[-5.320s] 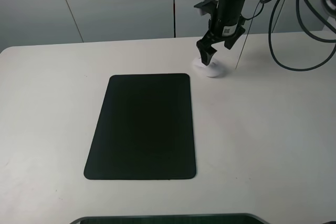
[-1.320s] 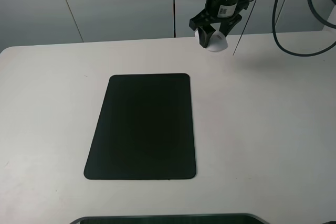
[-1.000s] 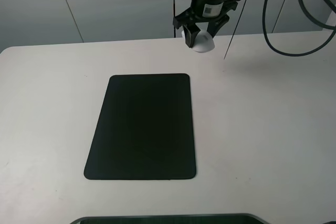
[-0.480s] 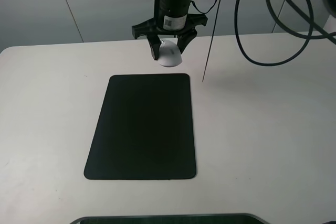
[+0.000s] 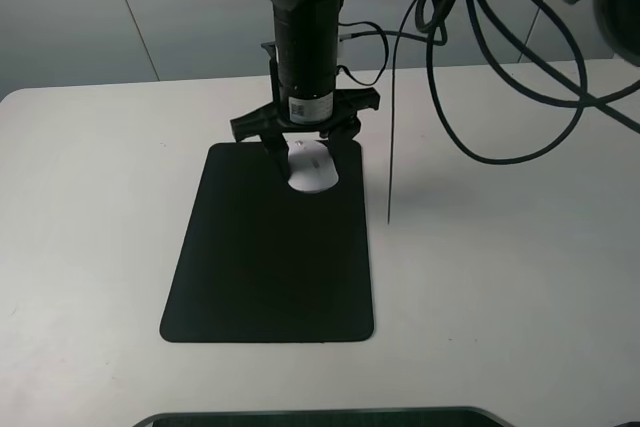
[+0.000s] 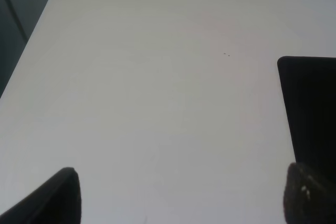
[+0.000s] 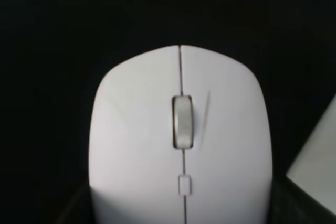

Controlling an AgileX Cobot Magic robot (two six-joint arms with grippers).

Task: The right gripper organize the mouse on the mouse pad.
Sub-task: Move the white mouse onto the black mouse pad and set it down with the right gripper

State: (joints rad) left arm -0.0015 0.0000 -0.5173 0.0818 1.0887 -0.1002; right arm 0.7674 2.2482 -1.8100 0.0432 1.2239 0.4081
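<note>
Pincer (image 5: 309, 157) clamped on mouse (image 5: 314, 173)

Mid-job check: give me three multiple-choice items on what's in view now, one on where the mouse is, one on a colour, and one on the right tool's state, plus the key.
1. Where is the mouse relative to the mouse pad?
A) off it, to its right
B) over its far end
C) over its near end

2. What colour is the mouse pad?
A) black
B) grey
C) blue

3. What is the right tool doing?
A) empty, away from the mouse
B) gripping the pad's edge
C) closed around the mouse

Key:
1B, the exterior view shows the white mouse against the pad's far end.
2A, the pad is matte black.
3C, a finger sits at each side of the mouse.
</note>
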